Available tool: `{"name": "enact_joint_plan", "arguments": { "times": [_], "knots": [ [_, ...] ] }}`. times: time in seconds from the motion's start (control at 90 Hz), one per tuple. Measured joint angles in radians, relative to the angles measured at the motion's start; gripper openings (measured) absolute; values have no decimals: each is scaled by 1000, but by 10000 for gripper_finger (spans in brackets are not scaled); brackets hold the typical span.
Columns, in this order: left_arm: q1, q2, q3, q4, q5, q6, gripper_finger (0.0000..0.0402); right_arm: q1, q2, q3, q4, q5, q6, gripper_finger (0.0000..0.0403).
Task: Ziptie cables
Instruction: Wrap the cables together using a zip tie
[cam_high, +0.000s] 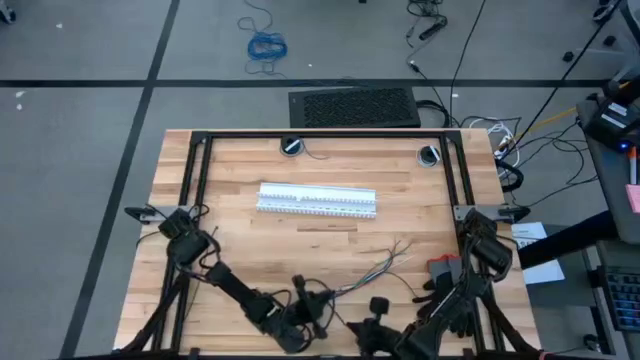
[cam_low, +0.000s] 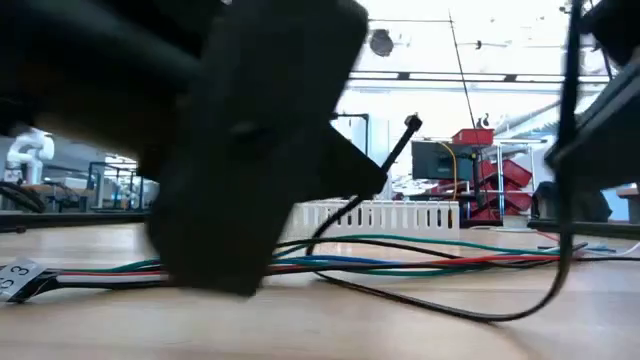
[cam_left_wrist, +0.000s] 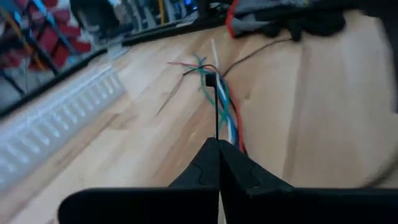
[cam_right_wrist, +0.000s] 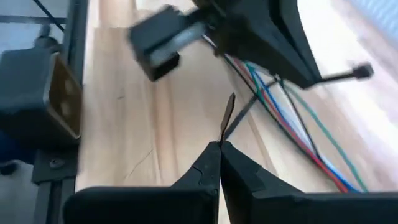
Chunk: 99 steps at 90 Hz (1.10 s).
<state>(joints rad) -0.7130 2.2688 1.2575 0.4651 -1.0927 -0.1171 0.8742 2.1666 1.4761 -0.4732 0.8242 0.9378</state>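
Observation:
The cables (cam_high: 372, 268) lie as a loose bundle on the wooden table, near its front, and show as red, green and blue wires (cam_low: 430, 255) in the low view. A thin dark ziptie (cam_low: 470, 315) sags in a loop onto the table beside them. My left gripper (cam_high: 312, 305) is shut on it near the head (cam_low: 412, 122). My right gripper (cam_high: 378, 318) is shut on its other end. Whether the loop passes under the wires cannot be told. My left gripper pinches the ziptie's strip (cam_left_wrist: 217, 127) between its two fingertips, a short way below the head (cam_left_wrist: 210, 79). The head end sticks out past the fingers, above the cables, clear of the table. My right gripper pinches the ziptie's thin tail (cam_right_wrist: 224, 132) between its two fingertips. The pointed tip (cam_right_wrist: 230, 101) sticks out beyond them. From this hold the strip (cam_low: 571, 150) drops to the table.
A white slotted cable duct lies across the middle of the table. A red and grey object (cam_high: 445, 268) sits by the right arm. A black frame (cam_high: 320, 135) runs along the far edge and both sides.

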Motion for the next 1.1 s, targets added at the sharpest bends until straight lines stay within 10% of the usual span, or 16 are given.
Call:
{"name": "enact_joint_plan", "arguments": {
  "times": [0.667,1.1],
  "knots": [
    [-51,-12,-5,65,-68,549,0,-160,-132,0,28,-446,-136,0],
    [-105,-26,-40,75,-171,571,0,-256,-137,-153,271,-732,-150,0]
  ]
}}
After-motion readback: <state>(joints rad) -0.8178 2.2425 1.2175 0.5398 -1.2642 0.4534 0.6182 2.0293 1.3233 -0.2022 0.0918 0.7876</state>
